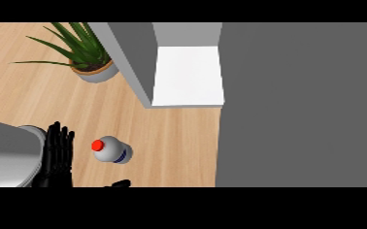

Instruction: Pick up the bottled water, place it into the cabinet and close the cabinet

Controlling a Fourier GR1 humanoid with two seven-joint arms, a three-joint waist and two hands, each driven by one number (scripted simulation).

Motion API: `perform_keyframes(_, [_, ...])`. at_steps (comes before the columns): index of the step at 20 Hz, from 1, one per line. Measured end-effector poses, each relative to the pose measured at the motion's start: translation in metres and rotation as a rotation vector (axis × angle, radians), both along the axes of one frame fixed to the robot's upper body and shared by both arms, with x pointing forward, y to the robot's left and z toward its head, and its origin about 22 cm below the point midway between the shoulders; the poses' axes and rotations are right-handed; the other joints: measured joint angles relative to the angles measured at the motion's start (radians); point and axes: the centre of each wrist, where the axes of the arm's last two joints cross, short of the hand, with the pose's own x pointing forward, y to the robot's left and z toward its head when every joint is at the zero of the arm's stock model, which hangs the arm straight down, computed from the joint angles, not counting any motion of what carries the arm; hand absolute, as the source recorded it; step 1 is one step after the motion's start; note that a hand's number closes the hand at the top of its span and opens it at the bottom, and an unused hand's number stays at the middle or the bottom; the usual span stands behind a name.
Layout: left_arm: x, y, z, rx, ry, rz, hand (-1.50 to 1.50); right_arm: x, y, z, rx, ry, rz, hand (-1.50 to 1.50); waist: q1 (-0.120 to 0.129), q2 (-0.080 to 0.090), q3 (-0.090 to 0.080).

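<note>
Head view: open left hand (57,155) beside upright bottled water (112,150), seemingly apart

I see open light wooden counter (179,136) between the white red-capped water bottle (113,150) and the grey cabinet's white-floored opening (188,75), with nothing lying on that stretch. The cabinet's open grey door (132,60) juts out along the opening's right side, and the potted green plant (84,53) stands just beyond the opening's left side. My left hand (56,155), fingers straight, rests just left of the bottle.
</note>
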Motion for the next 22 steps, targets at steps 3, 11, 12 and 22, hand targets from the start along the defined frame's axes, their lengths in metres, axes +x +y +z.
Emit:
perform_keyframes(3, [0.005, 0.006, -0.023, -0.006, 0.012, 0.007, -1.50, -0.004, -0.001, 0.000, -0.006, 0.000, 0.004, -1.50, 0.001, 0.000, 0.000])
perform_keyframes(11, [0.013, 0.016, -0.080, -0.023, 0.018, 0.062, -1.50, -0.015, -0.002, -0.001, -0.019, 0.006, 0.013, -1.50, 0.000, 0.001, 0.000])
perform_keyframes(12, [0.013, 0.019, -0.087, -0.022, 0.022, 0.071, -1.50, -0.016, -0.001, -0.001, -0.014, 0.005, 0.015, -1.50, -0.001, 0.001, 0.000])
perform_keyframes(22, [0.016, 0.028, -0.144, -0.132, 0.024, -0.040, -1.50, -0.024, -0.004, -0.002, -0.024, 0.019, 0.020, -1.50, -0.002, 0.003, -0.001])
